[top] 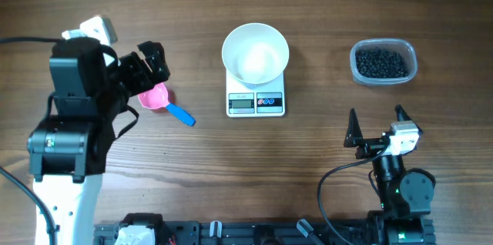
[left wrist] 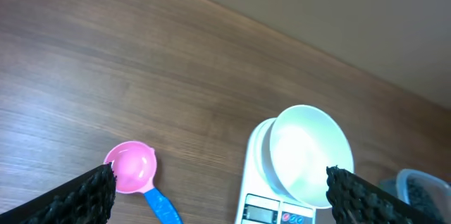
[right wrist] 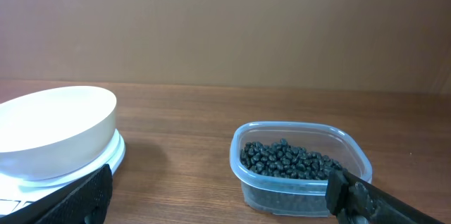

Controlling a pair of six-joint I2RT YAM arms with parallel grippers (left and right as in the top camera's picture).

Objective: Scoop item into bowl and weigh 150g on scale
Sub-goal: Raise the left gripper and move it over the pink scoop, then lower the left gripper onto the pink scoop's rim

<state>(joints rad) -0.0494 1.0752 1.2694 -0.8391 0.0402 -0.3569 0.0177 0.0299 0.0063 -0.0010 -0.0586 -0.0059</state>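
The white bowl (top: 255, 51) stands on the scale (top: 256, 104) at the table's middle back, and its inside shows bare white. The item, a dark mass of small beads (top: 380, 62), fills a clear plastic tub (top: 356, 51) at the back right. My left gripper (top: 146, 72) hovers open over a pink scoop (top: 154, 96) with a blue handle. In the left wrist view the scoop (left wrist: 132, 166) lies just inside my left finger and the bowl (left wrist: 310, 155) by the right one. My right gripper (top: 377, 118) is open, short of the tub (right wrist: 282, 192) and beads (right wrist: 289, 159).
The scale's display and buttons (left wrist: 275, 213) face the front edge. Bare wood lies between the scale and the tub. The white block at the back left is part of my left arm.
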